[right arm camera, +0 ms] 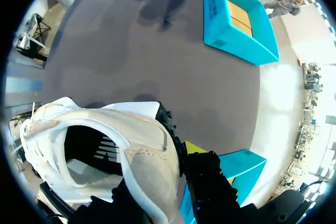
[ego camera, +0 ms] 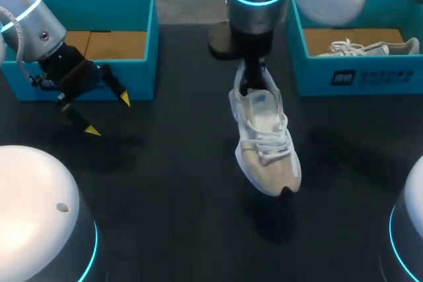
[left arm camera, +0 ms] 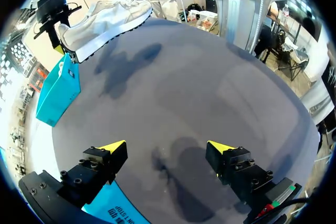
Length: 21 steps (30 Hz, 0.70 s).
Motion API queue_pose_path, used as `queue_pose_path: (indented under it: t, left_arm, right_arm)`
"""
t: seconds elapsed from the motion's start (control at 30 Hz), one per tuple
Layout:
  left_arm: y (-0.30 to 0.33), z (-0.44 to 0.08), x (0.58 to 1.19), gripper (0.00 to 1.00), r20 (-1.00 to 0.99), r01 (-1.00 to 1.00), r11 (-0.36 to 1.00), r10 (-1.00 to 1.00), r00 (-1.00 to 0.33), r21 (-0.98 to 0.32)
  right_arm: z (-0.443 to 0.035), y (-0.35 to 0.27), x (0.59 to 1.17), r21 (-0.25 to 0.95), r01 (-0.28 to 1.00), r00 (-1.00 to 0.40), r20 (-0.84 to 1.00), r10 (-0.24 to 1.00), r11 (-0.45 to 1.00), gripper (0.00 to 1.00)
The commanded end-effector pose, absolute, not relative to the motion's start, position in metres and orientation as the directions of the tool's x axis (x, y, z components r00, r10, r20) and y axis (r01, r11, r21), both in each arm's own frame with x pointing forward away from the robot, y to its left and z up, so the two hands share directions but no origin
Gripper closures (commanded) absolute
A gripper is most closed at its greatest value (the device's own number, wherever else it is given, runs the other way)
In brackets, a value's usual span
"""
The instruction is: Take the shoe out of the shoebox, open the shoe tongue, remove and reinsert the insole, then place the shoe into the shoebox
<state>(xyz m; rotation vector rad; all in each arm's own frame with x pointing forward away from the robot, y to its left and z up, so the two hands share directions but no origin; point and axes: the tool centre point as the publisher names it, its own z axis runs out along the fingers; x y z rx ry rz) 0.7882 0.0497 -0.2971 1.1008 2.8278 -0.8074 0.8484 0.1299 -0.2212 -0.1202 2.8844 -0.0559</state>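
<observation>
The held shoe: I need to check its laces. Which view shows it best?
Head view: the whole shoe shows, laces up. Left wrist view has it far off, side-on; right wrist view shows only its heel end.

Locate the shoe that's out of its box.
The shoe hangs mid-table in head view, heel in the right gripper, between the left shoebox and right shoebox.

White-cream shoe, teal shoeboxes w/ brown floors, black table, black fingers w/ yellow tips.
</observation>
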Motion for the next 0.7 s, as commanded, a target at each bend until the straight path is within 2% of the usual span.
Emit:
queue_pose_path:
  t: [0.03,0.53,0.7]
  left_arm:
    - [0.05,-0.297,0.788,0.0,-0.18,0.632,0.624,0.632,-0.754,-0.46]
    - [0.052,-0.284,0.782,0.0,-0.181,0.655,0.609,0.656,-0.733,-0.448]
    - [0.058,-0.272,0.787,0.0,-0.142,0.587,0.694,0.588,-0.796,-0.416]
  right_arm:
    - [-0.22,0.127,0.848,-0.042,-0.08,-0.964,-0.25,-0.088,0.996,1.0]
    - [-0.212,0.104,0.861,-0.064,-0.087,-0.956,-0.276,-0.101,0.994,1.0]
    - [-0.205,0.078,0.877,-0.07,-0.067,-0.956,-0.281,-0.084,0.995,1.0]
